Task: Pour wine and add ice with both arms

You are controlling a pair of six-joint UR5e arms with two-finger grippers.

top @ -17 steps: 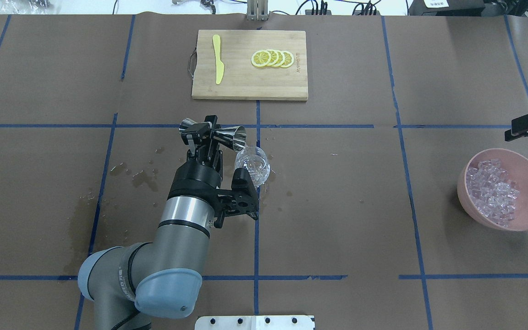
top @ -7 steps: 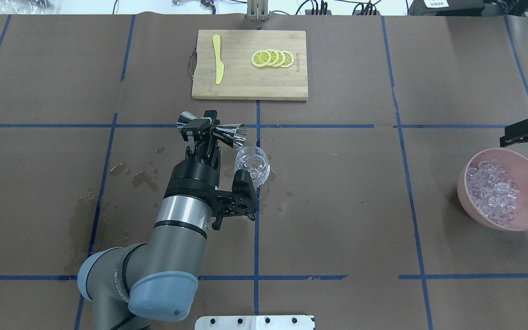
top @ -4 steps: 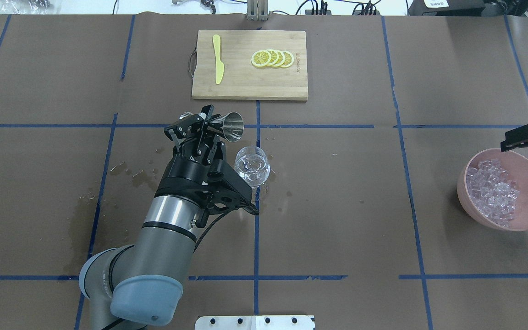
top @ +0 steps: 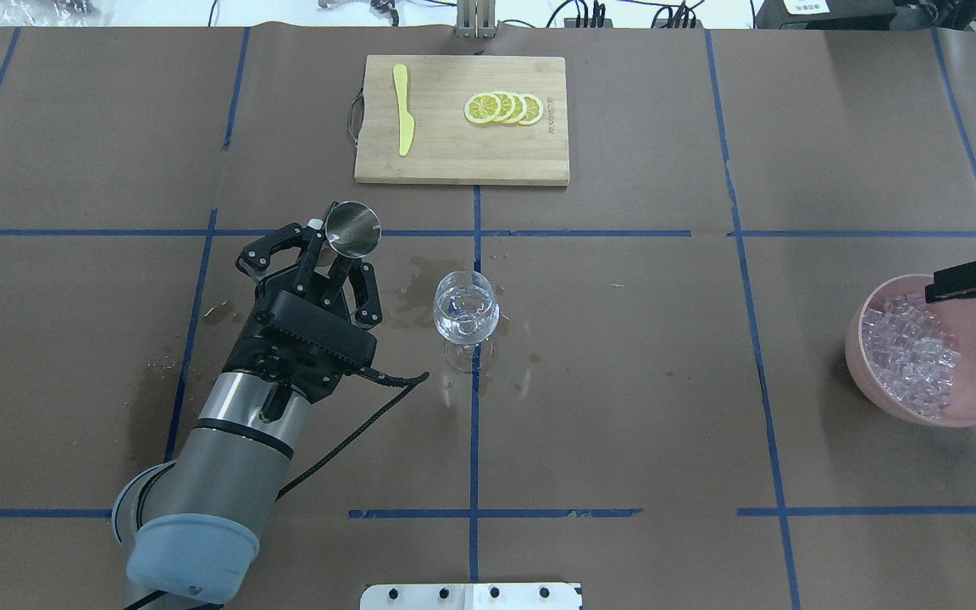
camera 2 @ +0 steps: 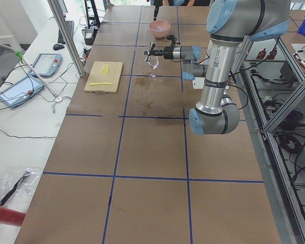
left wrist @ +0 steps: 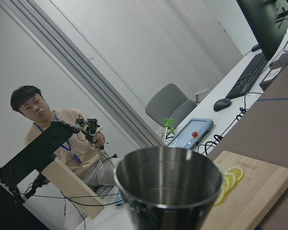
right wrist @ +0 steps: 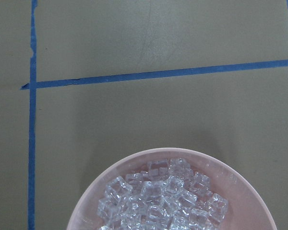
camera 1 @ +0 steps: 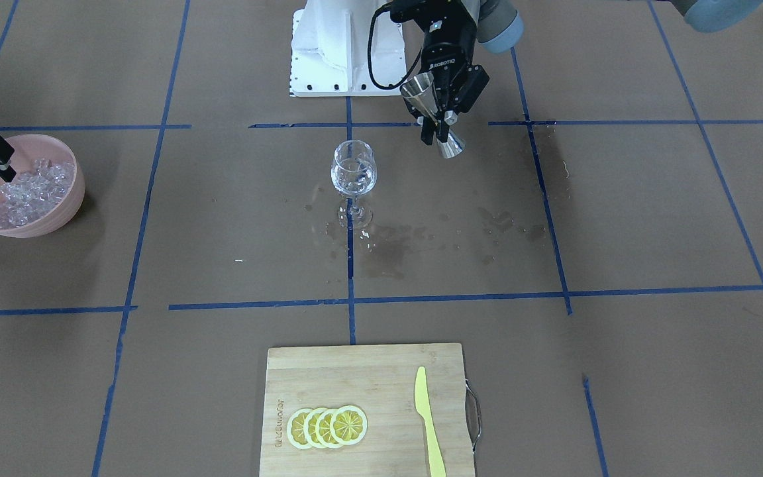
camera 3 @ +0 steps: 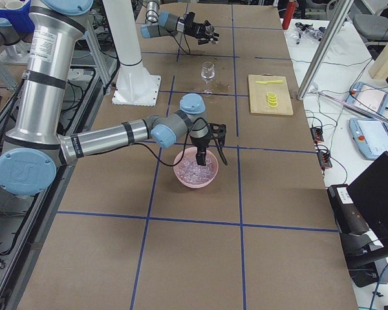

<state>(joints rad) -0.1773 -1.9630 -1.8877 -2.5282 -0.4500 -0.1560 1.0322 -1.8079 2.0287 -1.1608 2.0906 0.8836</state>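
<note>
A table covered in brown paper point(top: 623, 407) crossed by blue tape lines. Left of centre, the left gripper point(top: 329, 254) has its fingers clamped on the waist of a steel jigger point(top: 352, 229), held roughly upright with its open mouth up. To its right, apart from it, a wine glass point(top: 466, 320) stands at the centre with a little clear wine point(top: 463, 303) in its bowl. At the right edge, the right gripper point(top: 975, 284) hovers with fingers apart over the far rim of a pink bowl point(top: 856, 364) heaped with ice point(top: 912, 352). Wet patches point(camera 1: 388, 245) darken the paper around the glass. At the far side lies a cutting board point(top: 454, 161) with lemon slices point(top: 505, 108) and a yellow knife point(top: 403, 110).
</note>
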